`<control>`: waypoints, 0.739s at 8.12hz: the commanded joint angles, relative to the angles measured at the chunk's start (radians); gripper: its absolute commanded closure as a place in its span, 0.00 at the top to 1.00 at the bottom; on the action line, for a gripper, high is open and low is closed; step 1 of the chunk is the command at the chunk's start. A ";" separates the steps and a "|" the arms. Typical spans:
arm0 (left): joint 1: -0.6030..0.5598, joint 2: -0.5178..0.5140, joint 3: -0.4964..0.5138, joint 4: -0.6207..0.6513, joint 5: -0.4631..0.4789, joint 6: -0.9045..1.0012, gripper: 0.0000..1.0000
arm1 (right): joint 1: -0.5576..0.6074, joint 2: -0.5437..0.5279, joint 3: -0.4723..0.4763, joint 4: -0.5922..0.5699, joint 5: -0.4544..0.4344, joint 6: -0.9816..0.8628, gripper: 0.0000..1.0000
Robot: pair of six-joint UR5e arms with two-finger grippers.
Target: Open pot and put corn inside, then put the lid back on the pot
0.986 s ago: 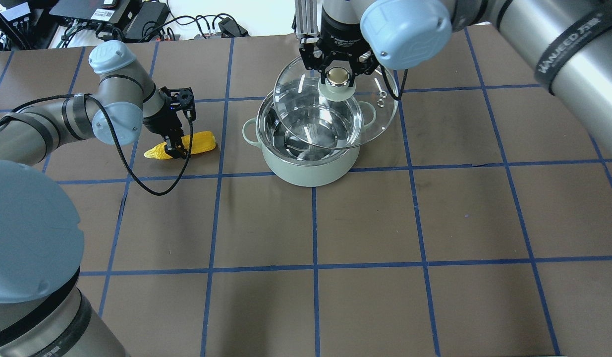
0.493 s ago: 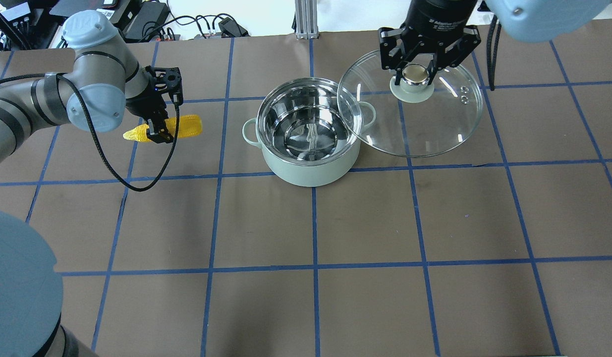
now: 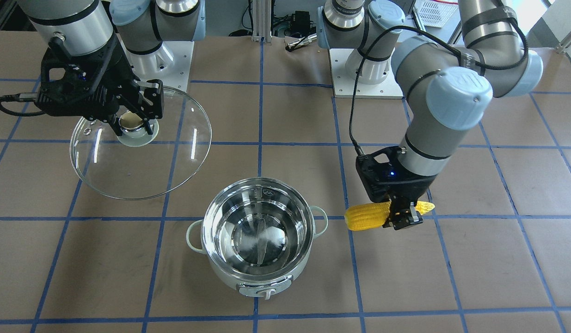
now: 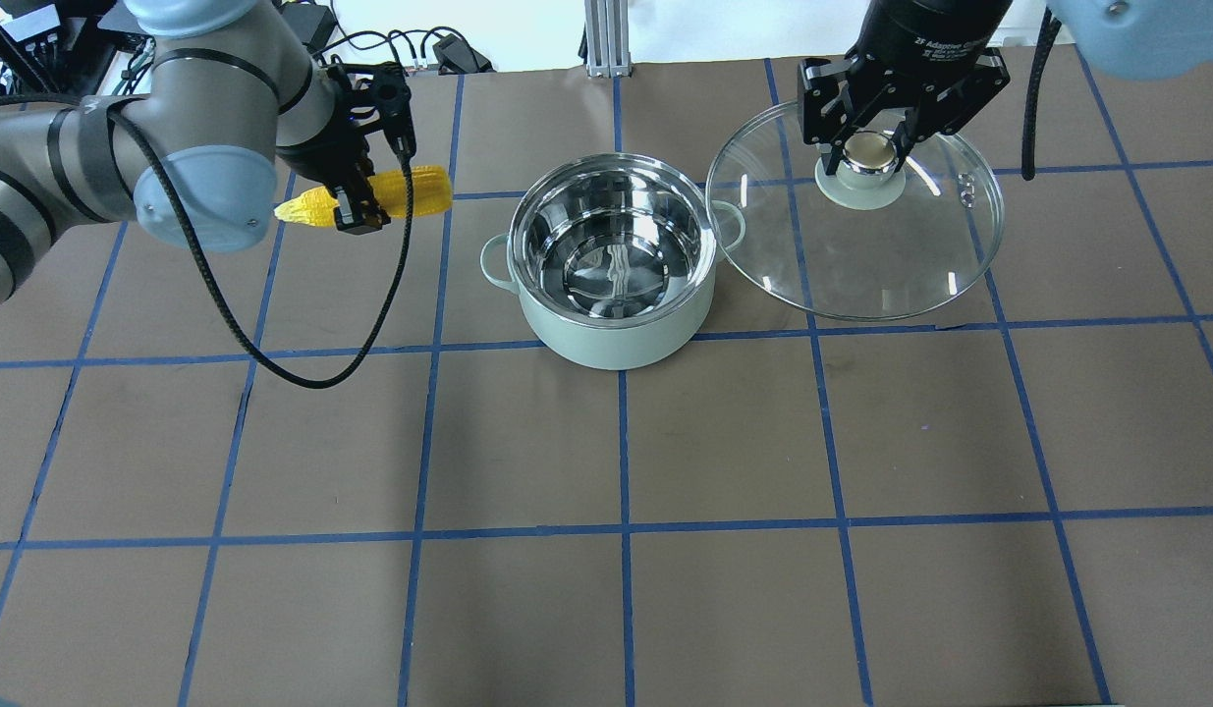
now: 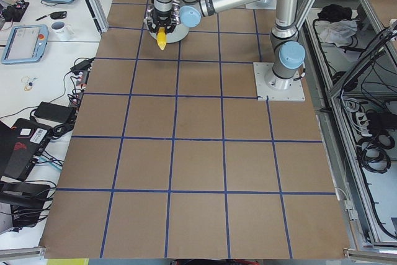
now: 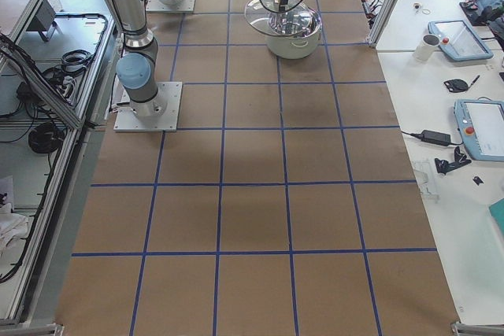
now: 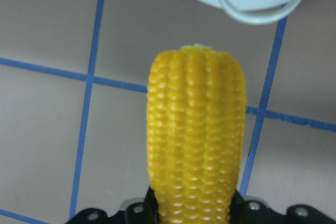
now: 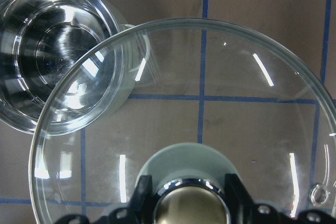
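Observation:
The mint-green pot (image 4: pixel 614 324) (image 3: pixel 257 273) stands open on the table, its steel inside empty. My left gripper (image 4: pixel 358 211) (image 3: pixel 402 221) is shut on the yellow corn (image 4: pixel 419 191) (image 3: pixel 366 216) (image 7: pixel 195 140) and holds it in the air to the pot's left, blunt end toward the pot. My right gripper (image 4: pixel 869 157) (image 3: pixel 133 126) is shut on the brass-capped knob of the glass lid (image 4: pixel 861 275) (image 3: pixel 174 157) (image 8: pixel 226 103) and holds the lid above the table to the pot's right, its edge next to the pot's side handle.
The table (image 4: pixel 626 452) is brown with blue tape grid lines. Cables and electronics (image 4: pixel 272 39) lie beyond the far edge. A black cable (image 4: pixel 272 363) hangs from my left arm.
My left gripper has lifted the corn off the table and carried it up and toward the pot. My right gripper has moved the lid off the pot, farther to the right.

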 commanded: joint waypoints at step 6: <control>-0.279 -0.098 0.017 0.305 -0.076 -0.358 0.00 | 0.000 -0.006 0.004 -0.001 0.002 -0.002 0.34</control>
